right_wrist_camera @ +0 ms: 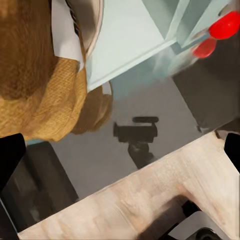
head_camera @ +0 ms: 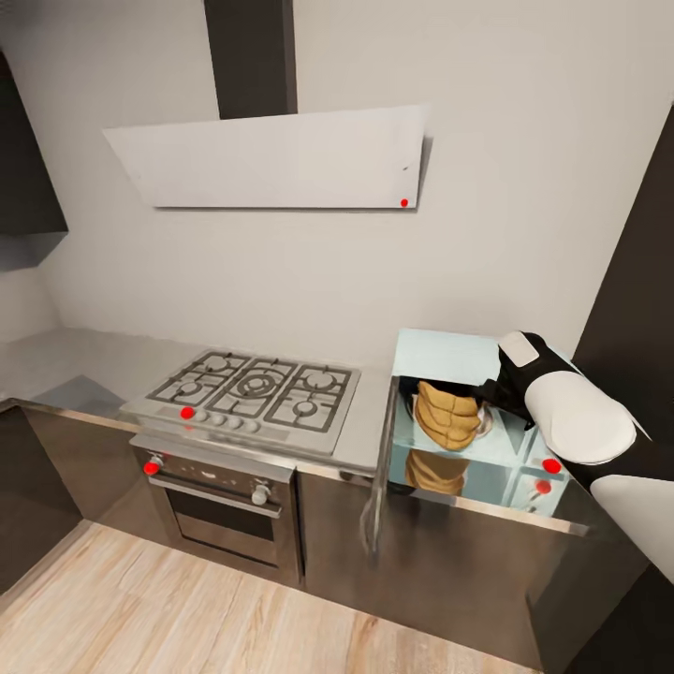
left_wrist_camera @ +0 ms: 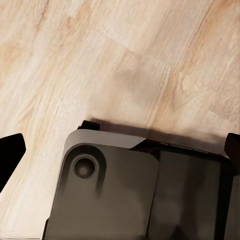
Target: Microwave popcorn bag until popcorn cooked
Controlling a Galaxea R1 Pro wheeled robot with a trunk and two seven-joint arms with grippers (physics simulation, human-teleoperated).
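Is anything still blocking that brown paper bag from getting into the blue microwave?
Nothing visible does. The microwave has its door swung open toward the room, and the popcorn bag already sits in the open cavity. The right arm reaches in beside it; whether its claw grips the bag cannot be told.

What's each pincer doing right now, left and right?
Left pincer: open, holding nothing, over the wooden floor.
Right pincer: fingers apart, the popcorn bag at the microwave opening beside it; grip cannot be told.
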